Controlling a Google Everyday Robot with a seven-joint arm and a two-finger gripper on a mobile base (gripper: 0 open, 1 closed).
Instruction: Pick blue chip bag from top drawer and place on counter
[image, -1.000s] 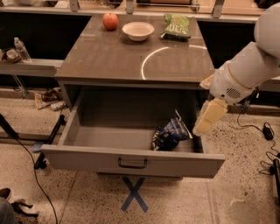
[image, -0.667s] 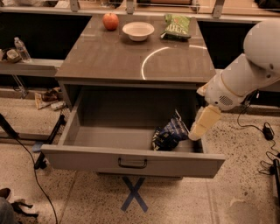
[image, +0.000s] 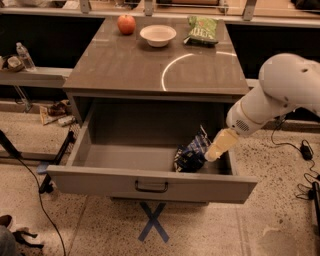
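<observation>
The top drawer (image: 150, 184) is pulled fully open below the counter (image: 125, 65). The blue chip bag (image: 190, 154), crinkled navy foil with white lettering, lies inside it at the right front. My gripper (image: 214, 151) reaches down into the drawer from the right and sits against the bag's right edge. The white arm (image: 280, 95) comes in from the right side of the view.
On the counter stand a red apple (image: 126, 23), a white bowl (image: 158, 35) and a green chip bag (image: 202, 28). A blue tape cross (image: 154, 221) marks the floor in front. A shelf with a water bottle (image: 24, 56) is at left. Cables lie at right.
The arm has swung left and lower. My gripper has moved down into the drawer, from beside the bag's right to against it.
</observation>
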